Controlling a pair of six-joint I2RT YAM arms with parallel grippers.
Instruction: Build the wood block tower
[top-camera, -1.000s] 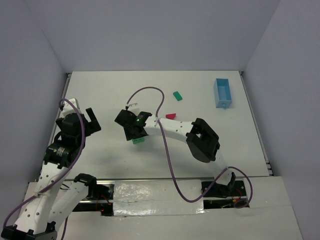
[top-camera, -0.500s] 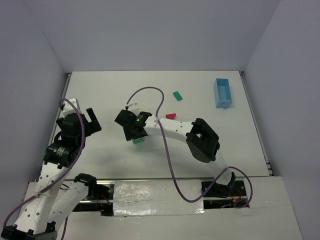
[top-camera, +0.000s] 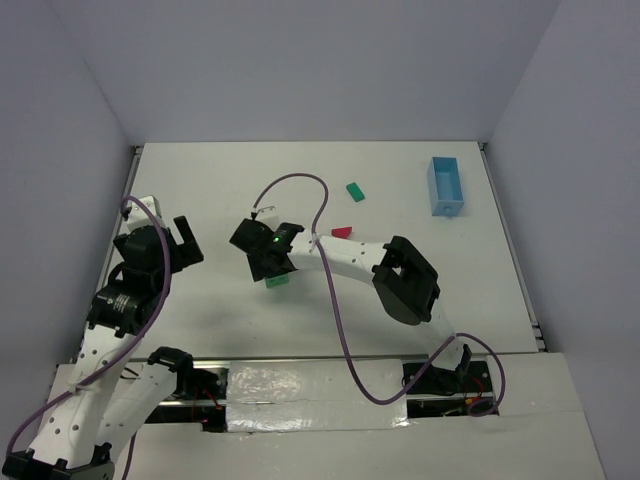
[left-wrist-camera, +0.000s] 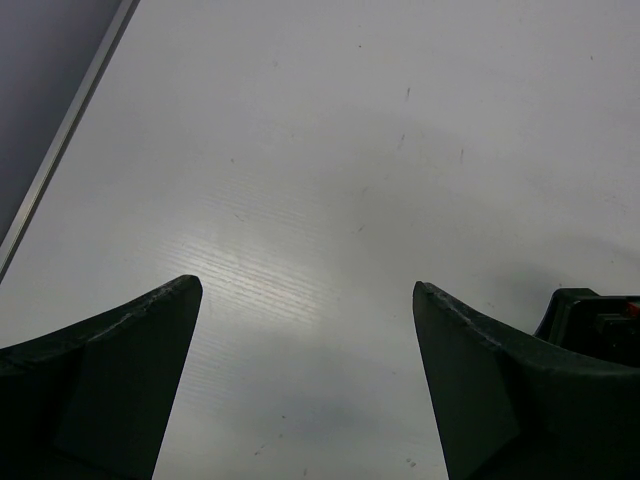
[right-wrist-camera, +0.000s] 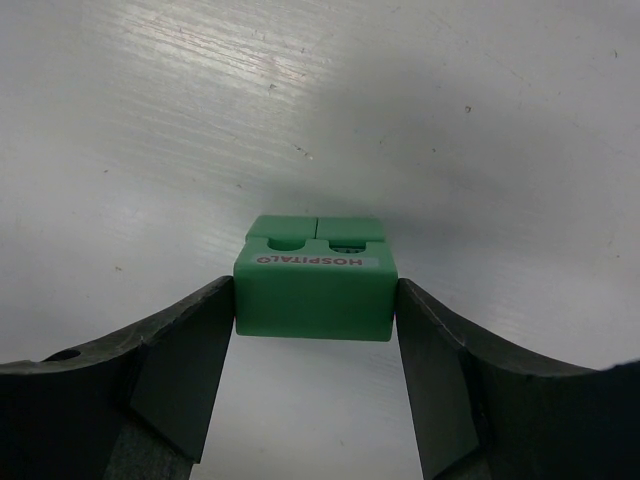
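Very little movement. Just left of frame centre, the right gripper (top-camera: 272, 268) stays in place, with the cable end (top-camera: 264, 209) above it still too. Jaws a shade wider, yet flush against both sides of the green block (top-camera: 278, 283). At left, no real drift of the left gripper (top-camera: 186, 238).

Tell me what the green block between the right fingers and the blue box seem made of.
The green block: likely painted wood, even matte green coat, crisp cut edges, printed HOSPITAL strip. The blue box: probably plastic, thin light-blue walls; too small to be sure.
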